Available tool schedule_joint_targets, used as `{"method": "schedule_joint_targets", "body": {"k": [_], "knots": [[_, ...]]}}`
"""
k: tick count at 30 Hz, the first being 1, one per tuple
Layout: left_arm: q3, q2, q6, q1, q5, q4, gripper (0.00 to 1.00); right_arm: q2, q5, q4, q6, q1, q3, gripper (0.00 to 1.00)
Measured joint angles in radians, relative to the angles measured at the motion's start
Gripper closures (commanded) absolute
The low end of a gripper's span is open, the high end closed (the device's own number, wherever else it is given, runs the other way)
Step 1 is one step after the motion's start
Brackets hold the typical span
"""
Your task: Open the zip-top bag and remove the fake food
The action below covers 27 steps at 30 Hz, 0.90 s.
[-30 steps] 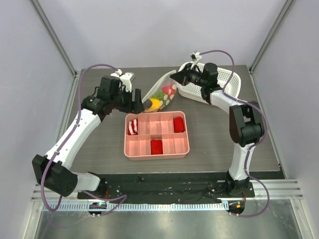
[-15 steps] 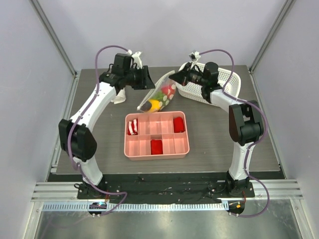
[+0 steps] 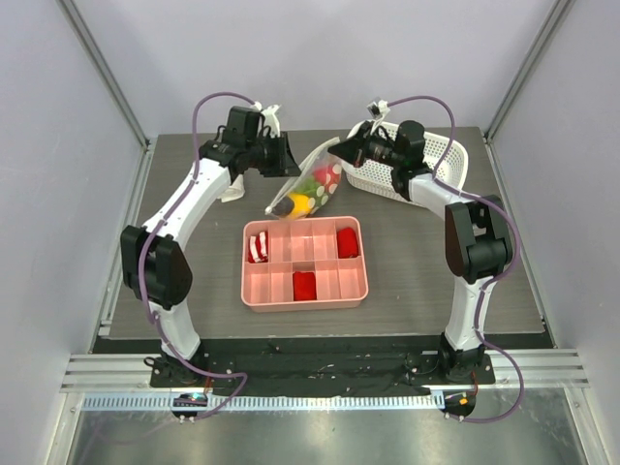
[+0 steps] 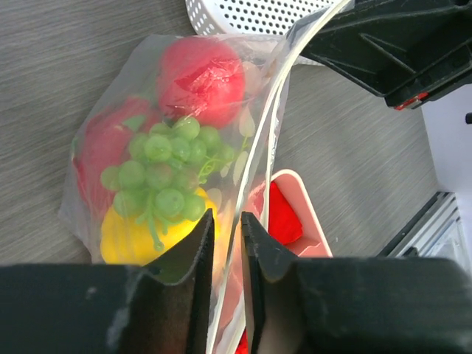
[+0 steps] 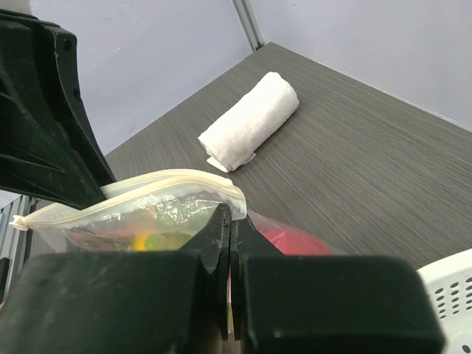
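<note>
Pinching zip-top bag (image 3: 308, 184) in right claw (image 5: 229, 214); left claw (image 4: 227, 219) slightly spread around lip. Might nip both lips, staying zipped.

Stretched toward the far side, the left arm aims the left hand (image 3: 290, 160) rightward, fingers (image 4: 193, 251) narrowly apart. The right arm doubles back at the elbow, the right hand (image 3: 335, 152) pointing left, pinched tight on the zip-top bag (image 5: 140, 200).

A white basket (image 3: 449, 155) and pink tray (image 3: 304, 303) flank the zip-top bag (image 3: 310, 184).
</note>
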Motion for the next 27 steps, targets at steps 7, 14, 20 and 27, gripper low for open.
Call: {"method": "schedule_joint_targets", "body": {"k": [7,14,20,27], "knots": [[0.043,0.046,-0.021,0.000,-0.029,-0.029,1.00,0.000,0.020,-0.026,0.015,0.013,0.015,0.64],[0.064,0.000,-0.115,0.000,-0.195,-0.062,1.00,-0.005,0.237,-0.315,0.073,0.064,0.175,0.01],[-0.072,-0.137,-0.222,0.000,-0.271,-0.001,1.00,-0.029,0.492,-0.779,0.141,0.111,0.330,0.01],[-0.093,-0.139,-0.306,-0.001,-0.270,0.057,1.00,-0.115,0.693,-1.152,0.161,0.126,0.407,0.07]]}}
